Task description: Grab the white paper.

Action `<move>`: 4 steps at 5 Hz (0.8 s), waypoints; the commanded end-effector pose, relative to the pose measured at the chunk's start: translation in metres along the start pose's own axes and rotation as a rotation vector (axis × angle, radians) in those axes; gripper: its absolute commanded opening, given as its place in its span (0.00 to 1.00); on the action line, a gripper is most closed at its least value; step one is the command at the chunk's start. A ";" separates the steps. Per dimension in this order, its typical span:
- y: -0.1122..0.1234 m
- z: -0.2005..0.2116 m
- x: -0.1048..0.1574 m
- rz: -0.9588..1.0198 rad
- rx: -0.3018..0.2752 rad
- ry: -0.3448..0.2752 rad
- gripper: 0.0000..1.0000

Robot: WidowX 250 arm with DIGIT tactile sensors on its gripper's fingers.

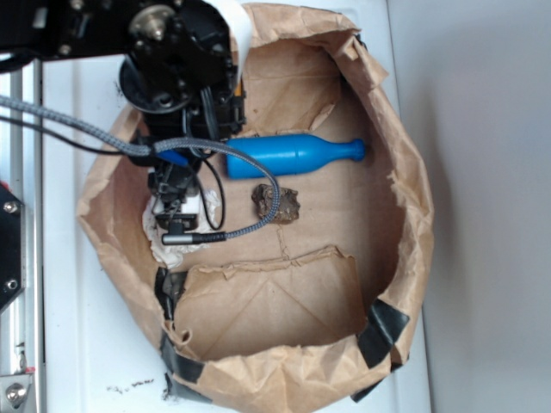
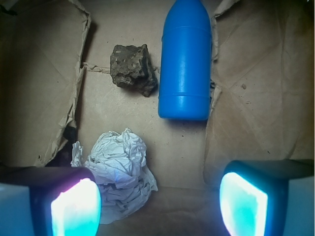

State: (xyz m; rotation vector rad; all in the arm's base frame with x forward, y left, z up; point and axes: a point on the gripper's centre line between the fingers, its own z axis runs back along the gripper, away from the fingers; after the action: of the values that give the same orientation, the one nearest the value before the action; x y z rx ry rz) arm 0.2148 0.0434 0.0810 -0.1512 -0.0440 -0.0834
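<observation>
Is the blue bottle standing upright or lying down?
Lying down: the blue bottle rests lengthwise on the paper bag floor, neck pointing sideways.

White paper (image 1: 165,231) mostly hidden under the gripper (image 1: 176,206) (exterior view); blue bottle (image 2: 185,59) top cropped.

No lettering, label, brand or number is legible on the blue bottle (image 2: 186,61), the paper bag (image 1: 392,185) or elsewhere.

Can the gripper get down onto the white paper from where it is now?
Probably yes. The gripper is open, nothing lies over the white paper, and the blue bottle and brown chunk lie apart from it. The paper sits off-centre, under one finger.
</observation>
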 end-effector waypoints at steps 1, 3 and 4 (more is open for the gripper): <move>-0.015 -0.048 -0.014 -0.095 0.061 0.044 1.00; -0.042 -0.063 -0.032 -0.177 0.043 0.046 1.00; -0.032 -0.062 -0.022 -0.135 0.038 0.041 0.00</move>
State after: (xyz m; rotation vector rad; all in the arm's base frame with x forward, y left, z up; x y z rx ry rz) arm 0.1957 -0.0062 0.0227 -0.1130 0.0001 -0.2305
